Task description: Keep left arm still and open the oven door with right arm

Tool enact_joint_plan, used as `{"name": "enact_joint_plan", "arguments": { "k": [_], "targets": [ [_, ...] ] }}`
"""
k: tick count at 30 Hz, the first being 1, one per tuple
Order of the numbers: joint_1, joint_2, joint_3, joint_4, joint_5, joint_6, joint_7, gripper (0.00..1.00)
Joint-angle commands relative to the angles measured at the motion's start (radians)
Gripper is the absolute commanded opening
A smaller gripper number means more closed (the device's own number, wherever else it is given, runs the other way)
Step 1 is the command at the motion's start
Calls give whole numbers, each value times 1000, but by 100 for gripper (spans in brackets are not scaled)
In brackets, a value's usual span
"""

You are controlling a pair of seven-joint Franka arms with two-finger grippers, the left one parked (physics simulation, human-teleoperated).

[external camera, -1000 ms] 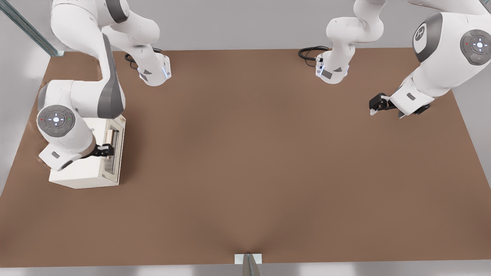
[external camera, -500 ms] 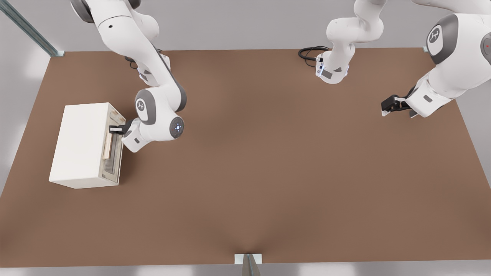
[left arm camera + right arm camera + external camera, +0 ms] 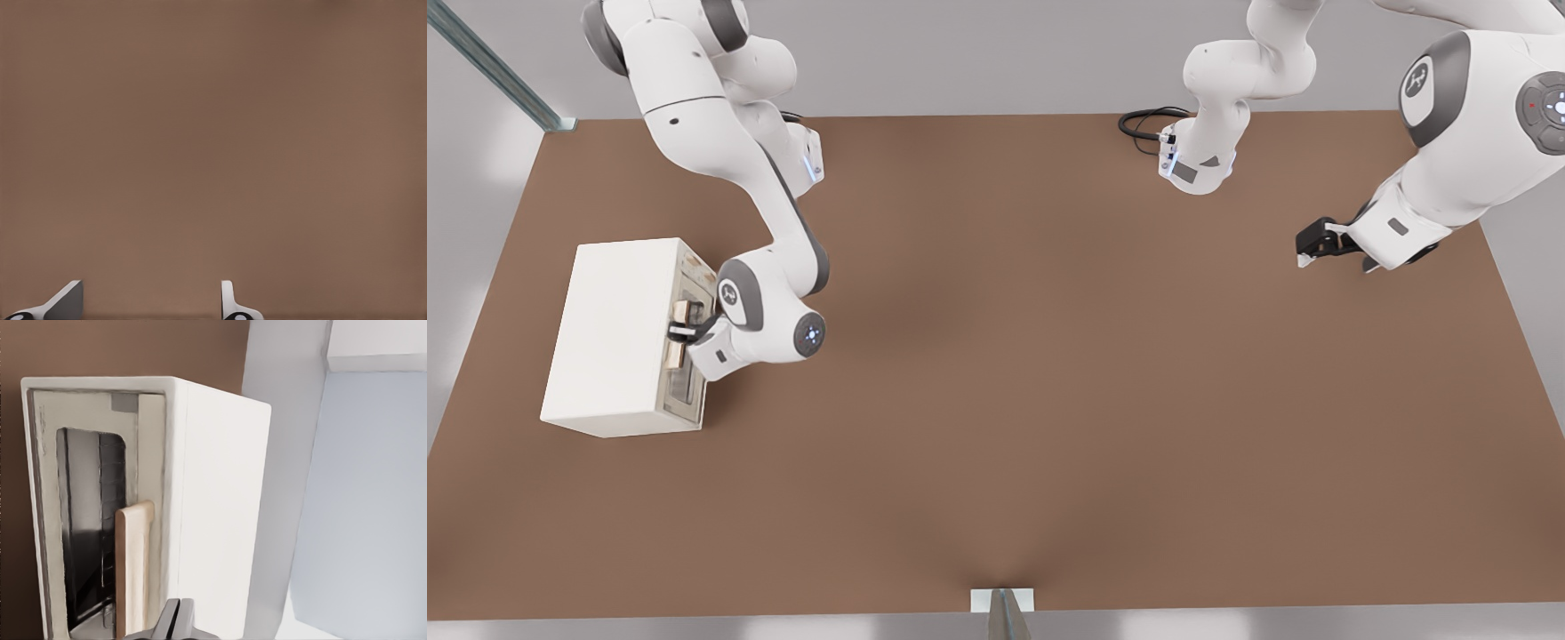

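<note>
**Hand at the oven door handle**

We see the oven (image 3: 609, 333) at the nine o'clock side of the brown worktop (image 3: 1049, 400) in the front view, its oven door (image 3: 687, 351) facing three o'clock and lying flush with the body. Our right arm (image 3: 760, 293) reaches down from twelve o'clock, and the hand (image 3: 679, 333) sits at the beige handle (image 3: 677, 336), about midway along the bar. In the right wrist view the fingers (image 3: 175, 621) press together, nothing between them, just beside the handle (image 3: 131, 567)
</note>
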Motion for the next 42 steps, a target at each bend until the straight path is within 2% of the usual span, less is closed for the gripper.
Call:
{"name": "enact_joint_plan", "arguments": {
  "k": [1,8,26,29,31,32,33,36,38,40,42],
  "targets": [
    [-8,11,1,-2,-18,84,216,21],
    [-34,0,1,-67,-18,113,218,21],
    [-44,14,4,-85,5,127,244,21],
    [84,83,9,16,147,53,333,21],
    [219,184,9,255,354,-91,397,21],
    [207,196,6,380,479,-114,334,23],
    [118,176,6,435,626,-112,118,100],
    [-60,87,0,662,704,-200,-578,100],
    [-184,-43,4,677,749,-186,-714,100],
    [-244,-238,7,525,743,-93,-715,100],
    [-250,-209,10,574,743,-63,-698,100]
  ]
}}
